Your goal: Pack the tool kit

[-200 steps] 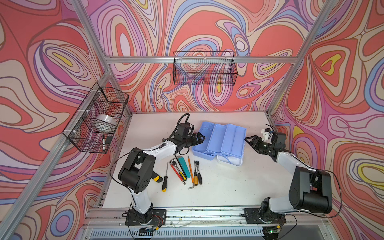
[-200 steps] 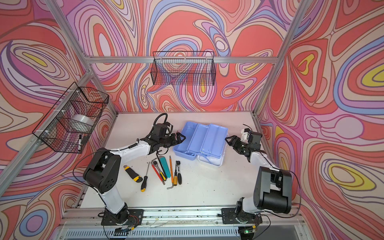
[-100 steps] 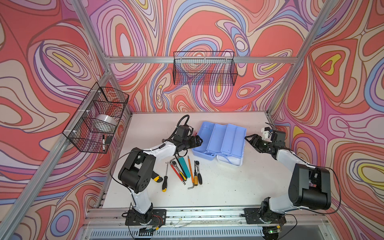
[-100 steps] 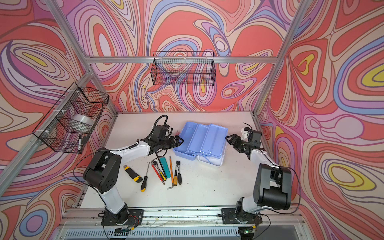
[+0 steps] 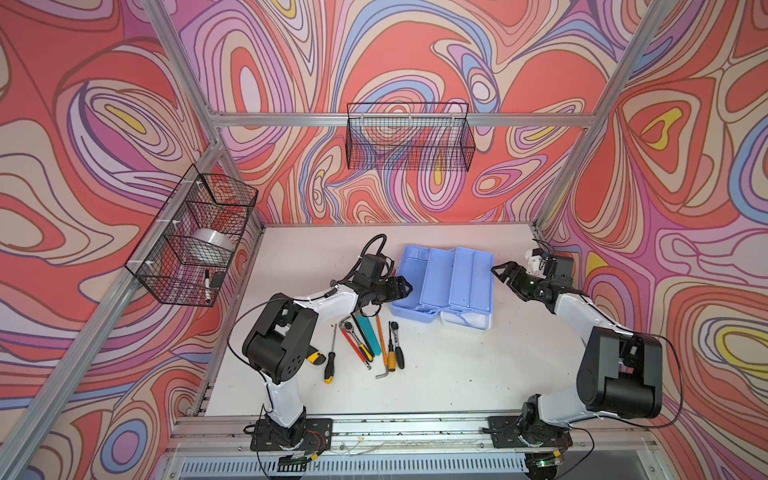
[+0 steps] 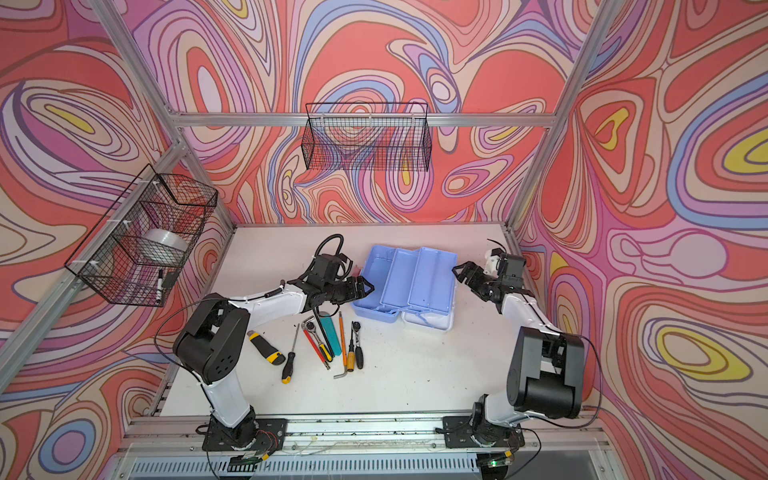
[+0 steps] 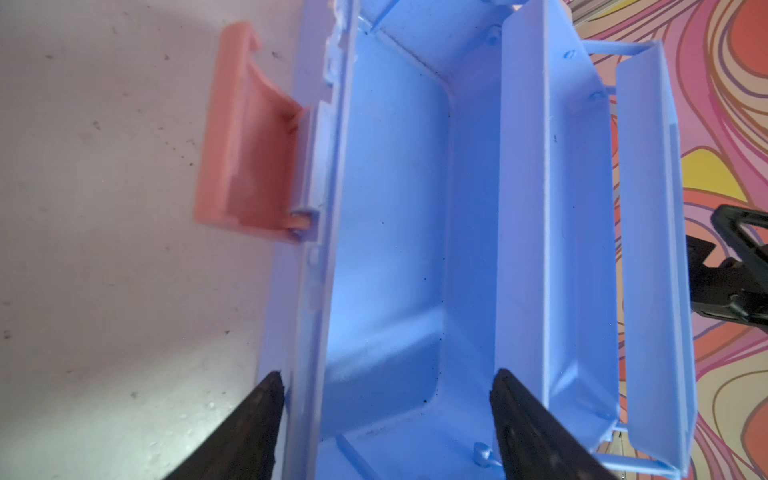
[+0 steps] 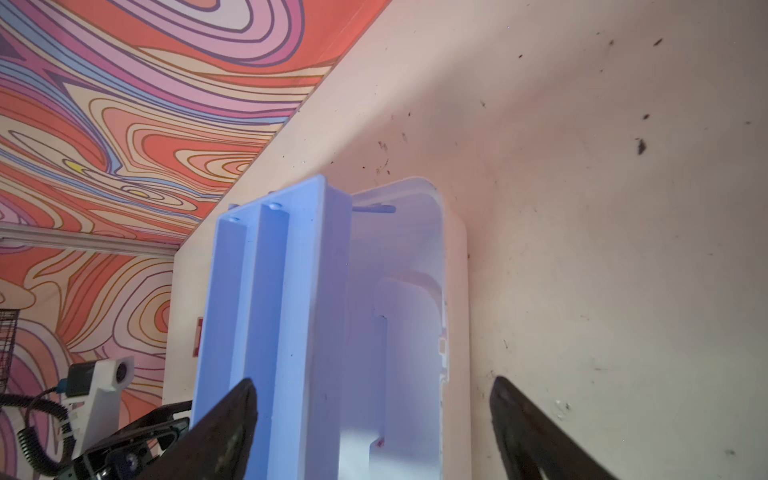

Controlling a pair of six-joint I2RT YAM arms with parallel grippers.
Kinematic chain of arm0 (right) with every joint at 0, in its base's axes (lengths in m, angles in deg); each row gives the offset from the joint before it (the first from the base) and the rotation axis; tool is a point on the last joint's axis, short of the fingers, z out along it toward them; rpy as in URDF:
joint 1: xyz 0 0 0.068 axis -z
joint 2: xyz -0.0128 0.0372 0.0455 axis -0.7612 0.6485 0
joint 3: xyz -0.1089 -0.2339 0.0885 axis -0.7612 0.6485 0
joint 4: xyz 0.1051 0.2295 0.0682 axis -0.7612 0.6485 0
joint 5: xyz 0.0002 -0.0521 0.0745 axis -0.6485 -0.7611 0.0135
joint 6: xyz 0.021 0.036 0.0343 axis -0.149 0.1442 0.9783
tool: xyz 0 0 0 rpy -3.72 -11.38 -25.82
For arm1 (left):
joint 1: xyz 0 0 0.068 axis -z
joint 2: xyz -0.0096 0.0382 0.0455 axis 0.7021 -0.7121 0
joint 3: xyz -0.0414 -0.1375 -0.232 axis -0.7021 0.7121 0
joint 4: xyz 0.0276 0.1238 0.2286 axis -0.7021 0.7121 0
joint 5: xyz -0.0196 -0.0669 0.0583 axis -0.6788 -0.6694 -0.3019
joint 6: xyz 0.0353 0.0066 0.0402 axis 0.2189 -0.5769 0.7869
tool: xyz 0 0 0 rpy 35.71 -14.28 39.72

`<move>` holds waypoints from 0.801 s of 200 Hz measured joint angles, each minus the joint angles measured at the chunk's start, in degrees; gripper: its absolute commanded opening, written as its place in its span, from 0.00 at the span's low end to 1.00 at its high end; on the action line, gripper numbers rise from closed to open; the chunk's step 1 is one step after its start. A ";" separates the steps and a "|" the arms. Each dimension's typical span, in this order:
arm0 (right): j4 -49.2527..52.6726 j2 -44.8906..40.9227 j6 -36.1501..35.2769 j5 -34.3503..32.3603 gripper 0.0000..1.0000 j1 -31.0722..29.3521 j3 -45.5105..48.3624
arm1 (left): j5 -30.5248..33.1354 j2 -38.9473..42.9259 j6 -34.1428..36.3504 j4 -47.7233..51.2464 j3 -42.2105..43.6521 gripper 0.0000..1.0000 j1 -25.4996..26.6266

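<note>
Tool kit [image 5: 444,286] lies open mid-surface [image 5: 457,374], blue tray unfolded over its white lid. Left end effector [image 5: 406,286], fingers apart, sits at its left edge. Right end effector [image 5: 498,270], fingers apart and empty, sits just off its right edge.

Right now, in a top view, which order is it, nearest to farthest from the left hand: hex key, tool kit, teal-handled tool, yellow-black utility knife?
1. tool kit, right beside the left hand.
2. teal-handled tool, in the tool row nearer the robot.
3. hex key, at that row's near end.
4. utility knife, farthest, left of the row.
</note>
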 measured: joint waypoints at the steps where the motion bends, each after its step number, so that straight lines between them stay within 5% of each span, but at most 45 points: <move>1: 0.02 0.00 0.00 -0.11 0.96 0.00 -0.02 | -0.02 0.00 -0.09 -0.07 0.00 0.78 0.07; 86: 7.19 -7.48 -4.44 -14.21 0.97 0.00 -4.28 | -2.10 -1.42 -4.44 -5.79 0.00 0.78 5.77; 160: 9.97 -12.28 -5.70 -11.30 0.81 -1.22 -4.46 | -4.11 -2.38 -6.84 -11.15 1.77 0.83 7.72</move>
